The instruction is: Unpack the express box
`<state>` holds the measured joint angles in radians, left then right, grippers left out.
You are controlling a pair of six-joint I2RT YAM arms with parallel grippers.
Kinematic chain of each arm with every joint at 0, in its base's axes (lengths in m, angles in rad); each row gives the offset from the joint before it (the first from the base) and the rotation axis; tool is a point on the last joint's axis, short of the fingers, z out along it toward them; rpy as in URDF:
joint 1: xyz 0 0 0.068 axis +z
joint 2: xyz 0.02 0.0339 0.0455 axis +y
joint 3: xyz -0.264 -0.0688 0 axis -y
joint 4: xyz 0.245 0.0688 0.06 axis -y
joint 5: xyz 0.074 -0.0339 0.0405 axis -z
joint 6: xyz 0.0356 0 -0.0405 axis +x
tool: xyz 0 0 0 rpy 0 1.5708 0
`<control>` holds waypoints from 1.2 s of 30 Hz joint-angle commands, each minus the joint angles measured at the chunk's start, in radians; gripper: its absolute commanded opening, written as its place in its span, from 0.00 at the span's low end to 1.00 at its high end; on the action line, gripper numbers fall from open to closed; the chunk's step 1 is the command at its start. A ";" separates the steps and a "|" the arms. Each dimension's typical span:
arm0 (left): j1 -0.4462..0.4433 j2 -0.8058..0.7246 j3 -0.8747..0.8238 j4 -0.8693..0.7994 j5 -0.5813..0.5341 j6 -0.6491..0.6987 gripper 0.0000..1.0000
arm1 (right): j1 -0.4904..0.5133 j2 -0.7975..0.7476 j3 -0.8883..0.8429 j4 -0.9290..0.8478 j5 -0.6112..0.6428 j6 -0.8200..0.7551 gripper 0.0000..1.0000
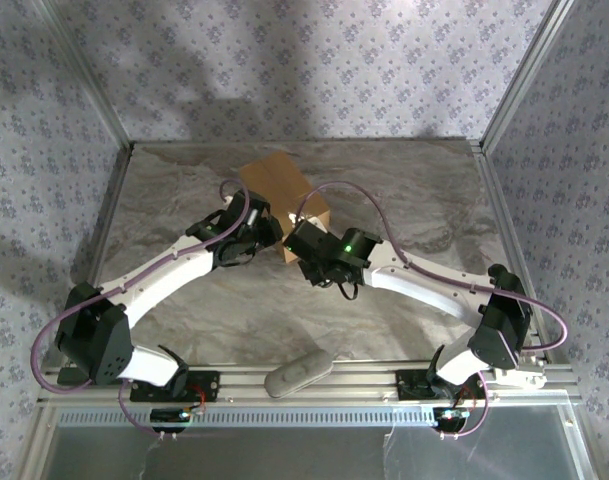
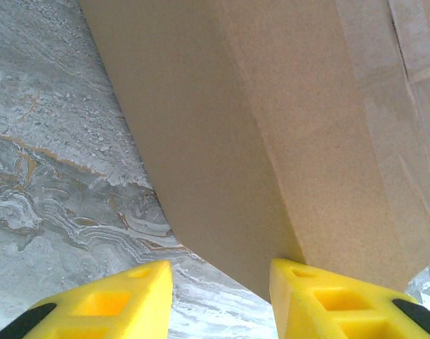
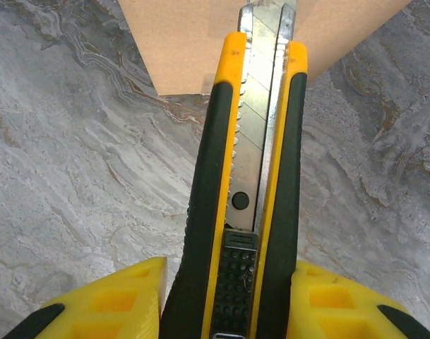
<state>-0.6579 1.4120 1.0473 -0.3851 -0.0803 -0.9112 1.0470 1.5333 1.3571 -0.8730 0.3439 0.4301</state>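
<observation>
The box (image 1: 284,195), just ahead of the half-open left hand (image 2: 220,272) by which its corner is straddled unclamped and of the right hand (image 3: 229,265) closed on a knife (image 3: 250,141), is judged light, stiff and apt to slide on the worktop (image 1: 414,200), so best braced at a side wall

Express box (image 1: 280,186): matt, faintly grainy brown cardboard, its seam under glossy clear tape (image 2: 416,42). Tabletop (image 1: 414,210): grey marbled sheet with a soft sheen, possibly vinyl, seen from here. Utility knife (image 3: 239,212): bare metal blade (image 3: 260,120), smooth yellow plastic body, black ribbed grip.
</observation>
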 commanded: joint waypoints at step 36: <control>-0.115 0.084 0.098 0.200 0.131 -0.039 0.43 | 0.171 0.017 0.033 0.207 -0.248 -0.216 0.00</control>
<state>-0.7036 1.4532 1.0878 -0.3939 -0.1219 -0.9520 1.0855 1.5162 1.3224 -0.8471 0.4080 0.4110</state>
